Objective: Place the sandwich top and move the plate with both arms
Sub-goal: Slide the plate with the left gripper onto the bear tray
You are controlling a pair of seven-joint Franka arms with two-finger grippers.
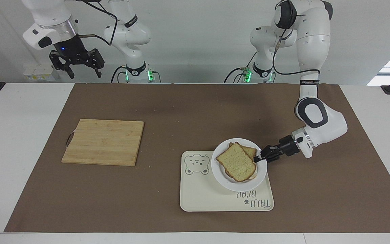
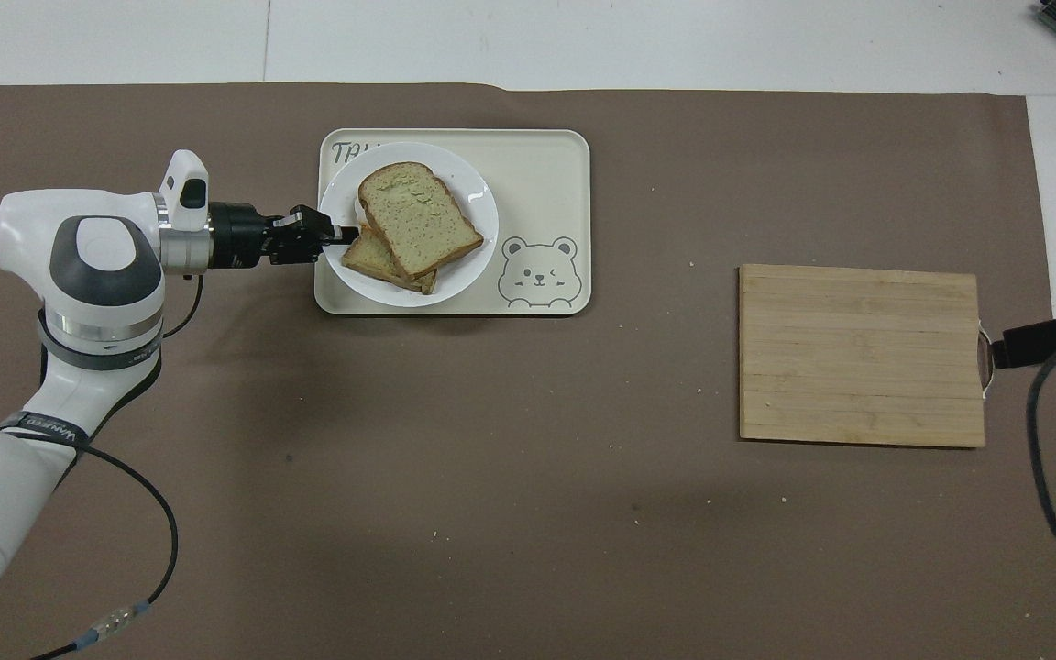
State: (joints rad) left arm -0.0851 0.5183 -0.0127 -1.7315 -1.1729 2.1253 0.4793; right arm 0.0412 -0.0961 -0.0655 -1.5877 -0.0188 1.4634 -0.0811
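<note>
So here's what you've got: your left gripper (image 1: 258,158) is clamped tight on the rim of the small round white plate (image 1: 227,181), on the edge toward the left arm's end of the table. The plate sits over the cream rectangular tray with the bear drawing (image 1: 195,195), covering part of the lettering printed on it. The plate isn't resting on the tray but held above it.

On the plate, the sandwich top, that plain pale speckled bread slice with the brown crust (image 1: 236,162), lies on another slice (image 1: 252,151), turned a bit so the lower one's corner pokes out toward the gripper. In the overhead view the same stack (image 2: 418,218) sits on the plate (image 2: 482,206), with the left gripper (image 2: 345,236) at the rim.

Your right gripper (image 1: 77,69) hangs high up near its base, fingers spread wide with nothing in them, just waiting. Below it and farther from the robots, a light bamboo cutting board (image 1: 103,141) lies flat on the brown mat (image 1: 181,108), toward the right arm's end and well apart from the tray.
</note>
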